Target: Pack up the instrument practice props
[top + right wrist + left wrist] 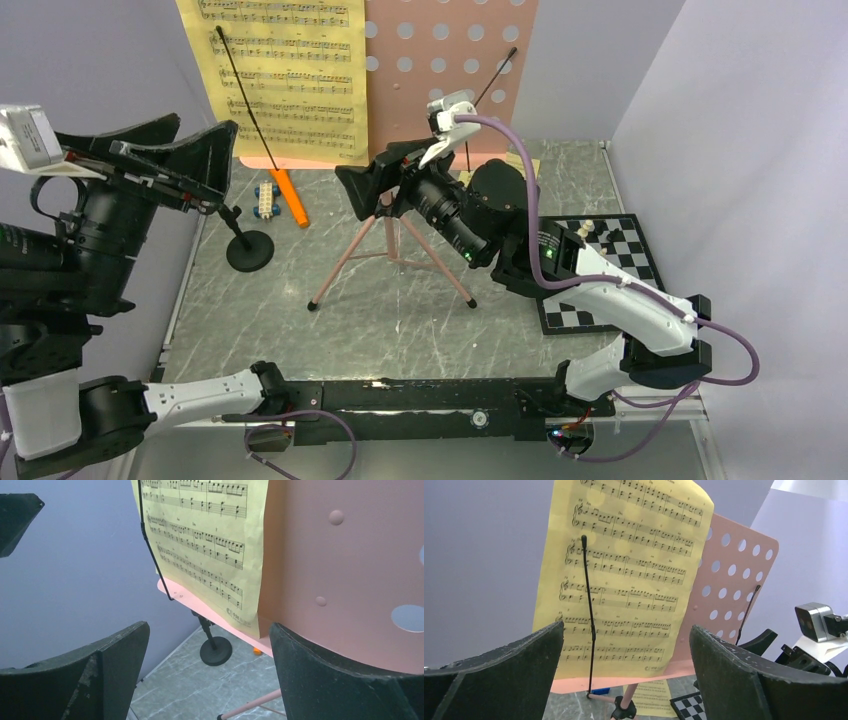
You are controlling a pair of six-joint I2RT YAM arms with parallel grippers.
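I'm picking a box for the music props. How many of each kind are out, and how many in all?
Pink music stand: 1
Yellow sheet-music pages: 2
Orange microphone: 1
Black mic stand: 1
Total: 5

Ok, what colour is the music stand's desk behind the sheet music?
The music stand desk is pink with round punched holes; clearest in the left wrist view.
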